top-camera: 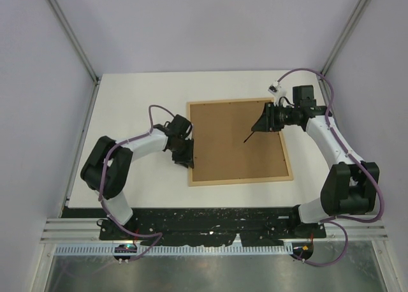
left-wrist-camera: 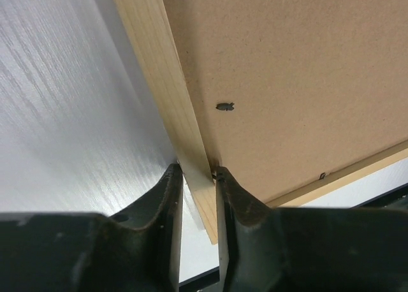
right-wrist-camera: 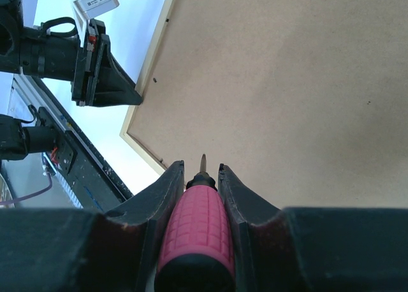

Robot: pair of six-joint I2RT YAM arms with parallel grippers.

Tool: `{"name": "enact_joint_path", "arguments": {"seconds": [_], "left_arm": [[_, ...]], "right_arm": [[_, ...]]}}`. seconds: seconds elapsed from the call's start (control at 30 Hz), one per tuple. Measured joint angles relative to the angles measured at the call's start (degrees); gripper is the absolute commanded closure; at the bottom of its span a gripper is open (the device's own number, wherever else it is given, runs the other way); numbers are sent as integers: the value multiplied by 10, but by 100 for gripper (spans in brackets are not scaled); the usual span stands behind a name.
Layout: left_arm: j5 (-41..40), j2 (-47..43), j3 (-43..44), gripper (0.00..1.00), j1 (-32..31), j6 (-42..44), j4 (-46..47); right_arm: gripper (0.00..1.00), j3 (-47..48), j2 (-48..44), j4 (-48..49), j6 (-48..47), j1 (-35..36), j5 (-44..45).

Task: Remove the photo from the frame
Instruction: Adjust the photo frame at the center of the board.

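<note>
1. The frame (top-camera: pixel 239 180) is lying flat near the middle of the bench (top-camera: pixel 140 101), face down, with its brown backing board (top-camera: pixel 229 145) showing. The photo is hiding underneath, so I cannot see it.
2. The left tool (left-wrist-camera: pixel 197 174) is pinching narrow on the frame's left wooden strip, close to the near corner.
3. The right tool (right-wrist-camera: pixel 203 171) is gripping a red-handled screwdriver (right-wrist-camera: pixel 197 228), whose tip is pointing out over the board towards the left arm.
4. I am judging the frame light and stiff, with thin strips (easy to crack if squeezed hard). Holding it by an edge strip looks sensible.
5. A small dark clip (left-wrist-camera: pixel 224 106) is sitting on the board by that strip, probably the place to pry.
6. From above the frame is looking nearly square and slightly skewed, so I cannot call its long axis.
</note>
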Motion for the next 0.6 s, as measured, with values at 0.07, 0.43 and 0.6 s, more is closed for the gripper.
{"name": "enact_joint_path", "arguments": {"seconds": [0.07,0.43,0.6], "left_arm": [[-1,0,1,93,0,-1,-2],[28,-75,-79,100,55,-17,63],[38,-92,-96,50,59,-18,74]], "right_arm": [[92,-3,-4,0,0,0,0],[92,-8,-9,0,0,0,0],[92,-8,-8,0,0,0,1]]}}
